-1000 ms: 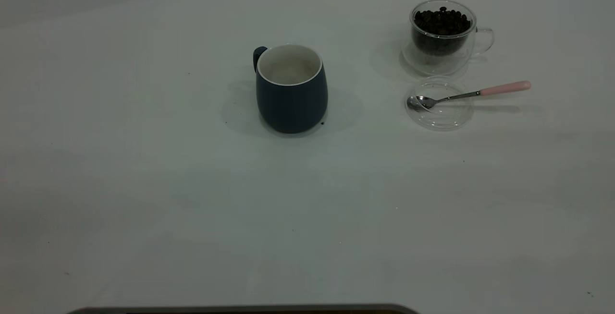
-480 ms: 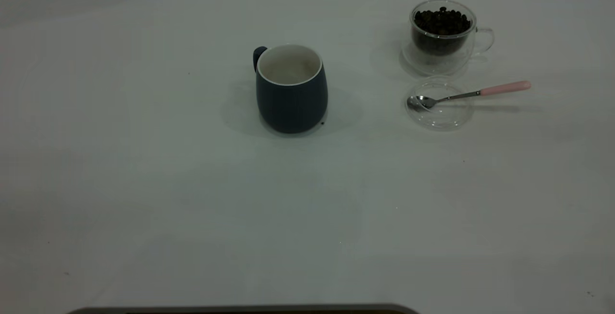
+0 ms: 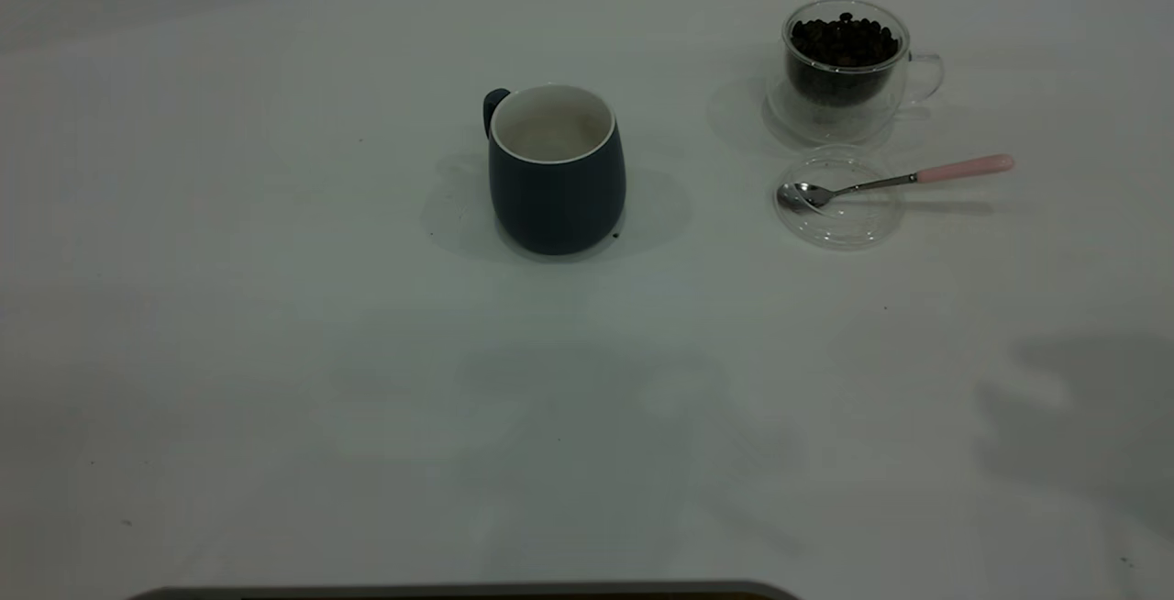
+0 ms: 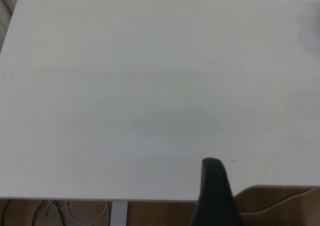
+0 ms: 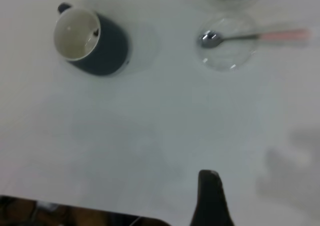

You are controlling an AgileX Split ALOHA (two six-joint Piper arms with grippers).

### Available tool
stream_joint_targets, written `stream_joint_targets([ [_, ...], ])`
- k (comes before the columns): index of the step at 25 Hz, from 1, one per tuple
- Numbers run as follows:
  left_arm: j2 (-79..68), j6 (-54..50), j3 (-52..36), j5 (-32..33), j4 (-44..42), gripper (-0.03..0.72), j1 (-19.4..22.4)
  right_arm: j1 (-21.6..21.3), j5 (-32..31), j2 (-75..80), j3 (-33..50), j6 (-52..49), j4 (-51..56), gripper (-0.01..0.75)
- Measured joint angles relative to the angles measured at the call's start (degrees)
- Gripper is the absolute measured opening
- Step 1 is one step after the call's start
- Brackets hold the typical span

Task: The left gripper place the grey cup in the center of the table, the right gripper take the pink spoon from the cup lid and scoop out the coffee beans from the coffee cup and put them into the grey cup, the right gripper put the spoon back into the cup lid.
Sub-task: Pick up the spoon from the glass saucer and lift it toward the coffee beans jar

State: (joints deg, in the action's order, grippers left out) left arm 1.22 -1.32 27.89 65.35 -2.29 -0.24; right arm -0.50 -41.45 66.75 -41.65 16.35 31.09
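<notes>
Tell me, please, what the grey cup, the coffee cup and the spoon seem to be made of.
Grey cup: probably ceramic, with a matte dark blue-grey outside and a white inside and rim.
Coffee cup: clear glass, seemingly double-walled; the coffee beans show through it.
Pink spoon: shiny metal bowl and stem; the pale pink handle end may be plastic or coated.

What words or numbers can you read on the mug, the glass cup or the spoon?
None: no words, numbers or signs show anywhere.
Grey cup: plain dark side, no print.
Coffee cup: clear glass, only coffee beans inside.
Pink spoon and cup lid: unmarked.
Table: only tiny dark specks.
</notes>
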Motion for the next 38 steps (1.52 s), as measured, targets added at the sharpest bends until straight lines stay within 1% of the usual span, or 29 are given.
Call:
stream_joint_targets([
  [5,0.0,0.0,0.0,0.0,0.0,0.586,0.0,-0.06,1.1,11.42,-3.4,5.81,6.0,0.587],
  [7,0.0,0.0,0.0,0.0,0.0,0.586,0.0,-0.96,1.0,16.32,-5.41,7.81,7.95,0.587],
  [10,0.0,0.0,0.0,0.0,0.0,0.586,0.0,-4.38,-0.33,23.35,-8.01,12.13,11.51,0.587],
  [12,0.0,0.0,0.0,0.0,0.0,0.586,0.0,-7.24,-2.08,27.86,-9.26,16.44,14.76,0.587],
  [15,0.0,0.0,0.0,0.0,0.0,0.586,0.0,-11.5,-2.56,34.61,-9.91,23.93,20.58,0.587],
  [19,0.0,0.0,-0.04,0.0,0.0,0.586,0.0,-14.7,-2.8,43.06,-10.66,33.77,28.26,0.587],
  [23,0.0,0.0,-0.04,0.0,0.0,0.586,0.0,-15.25,-4.36,51.38,-15.07,38.84,31.0,0.587],
  [27,0.0,0.0,-0.04,0.0,0.0,0.586,0.0,-15.31,-7.55,59.74,-22.3,39.35,31.05,0.587],
  [32,0.0,-0.07,-0.04,0.0,0.0,0.586,0.0,-15.31,-13.09,68.91,-31.15,39.24,29.89,0.587],
  [38,0.0,-0.07,-0.04,0.0,0.0,0.586,0.0,-15.31,-14.75,74.51,-36.44,38.93,29.29,0.587],
])
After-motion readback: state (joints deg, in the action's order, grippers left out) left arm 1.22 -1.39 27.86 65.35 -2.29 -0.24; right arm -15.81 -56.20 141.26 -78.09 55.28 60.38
